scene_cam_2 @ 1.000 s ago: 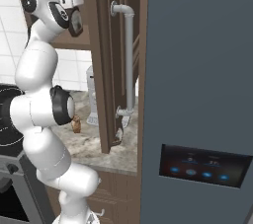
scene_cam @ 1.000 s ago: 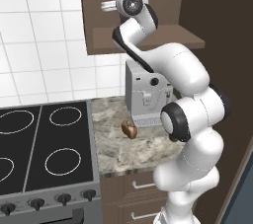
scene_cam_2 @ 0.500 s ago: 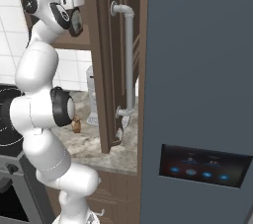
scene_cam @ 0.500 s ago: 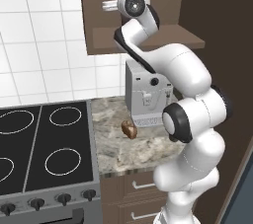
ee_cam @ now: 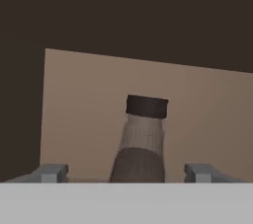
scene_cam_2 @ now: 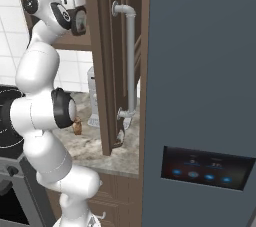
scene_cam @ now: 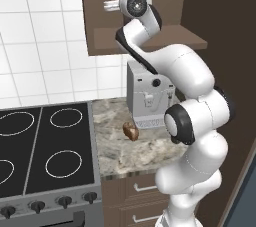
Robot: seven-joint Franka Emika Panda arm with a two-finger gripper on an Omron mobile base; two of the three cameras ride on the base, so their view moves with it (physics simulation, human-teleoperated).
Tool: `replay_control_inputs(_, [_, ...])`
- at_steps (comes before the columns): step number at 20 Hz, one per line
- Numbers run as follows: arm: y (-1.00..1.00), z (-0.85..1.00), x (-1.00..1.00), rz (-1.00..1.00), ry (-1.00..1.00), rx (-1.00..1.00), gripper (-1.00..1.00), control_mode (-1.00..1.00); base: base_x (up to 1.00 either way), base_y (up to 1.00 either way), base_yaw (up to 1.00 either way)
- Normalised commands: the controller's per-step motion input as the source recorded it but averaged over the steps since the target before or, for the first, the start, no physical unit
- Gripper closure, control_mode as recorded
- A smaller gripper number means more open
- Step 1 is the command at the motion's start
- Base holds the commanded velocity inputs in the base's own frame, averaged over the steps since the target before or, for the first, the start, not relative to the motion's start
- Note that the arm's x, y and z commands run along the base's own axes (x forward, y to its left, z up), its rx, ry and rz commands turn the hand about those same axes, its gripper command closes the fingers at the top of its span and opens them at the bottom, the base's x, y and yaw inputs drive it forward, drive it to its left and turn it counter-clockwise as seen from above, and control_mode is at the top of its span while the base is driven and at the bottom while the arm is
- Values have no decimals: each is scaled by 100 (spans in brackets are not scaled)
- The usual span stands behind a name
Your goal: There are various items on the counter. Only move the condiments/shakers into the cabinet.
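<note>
worktop (scene_cam: 150,153): speckled beige-grey stone, over brown drawers (scene_cam: 142,191) with silver handles
stovetop (scene_cam: 45,148): black, white rings, left of worktop; knobs along front edge
wall: white tiles (scene_cam: 45,46) behind stovetop and worktop
cabinet (scene_cam: 165,36): dark brown, mounted above worktop, shelf edge visible in left base view
fridge (scene_cam_2: 200,96): tall grey panel with dark display and blue lights, right side of right base view
door (scene_cam_2: 107,61): dark brown panel standing over the worktop edge; grey tubular handle (scene_cam_2: 130,61) beside it in right base view
coffee machine (scene_cam: 147,96): silver, back of worktop under cabinet, partly behind arm
food lump (scene_cam: 130,131): brown, roundish, on worktop just in front-left of coffee machine; also in right base view (scene_cam_2: 77,127) near arm's elbow
arm: raised high, wrist at cabinet level
hand (scene_cam: 111,6): at cabinet opening, pointing left in left base view; fingertips (ee_cam: 197,172) spread wide apart in hand view, nothing between the pads
bottle (ee_cam: 142,141): dark brown, black cap, seen in hand view standing in the gap ahead of the fingers, on pale brown shelf floor (ee_cam: 207,114); touching neither finger
hand-view extra: cabinet interior, dark back wall (ee_cam: 123,11), bottle on shelf
left-base extra: stovetop, tiles, coffee machine front
right-base extra: fridge, door handle; hand (scene_cam_2: 80,18) seen from behind, opening not readable there
other shaker/bottle: cannot tell where
</note>
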Motion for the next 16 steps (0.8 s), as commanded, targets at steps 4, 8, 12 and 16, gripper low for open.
replay_control_inputs(4, [0, 0, -6, 0, 0, 0, -100, -100, 0, 0, 0])
replay_control_inputs(8, [0, 0, -63, 0, 0, 0, -100, -100, 0, 0, 0])
replay_control_inputs(12, [1, -11, -99, -4, -2, 0, -100, -100, 0, 0, 0])
replay_control_inputs(16, [0, -32, -100, -12, 0, 0, -100, -100, 0, 0, 0])
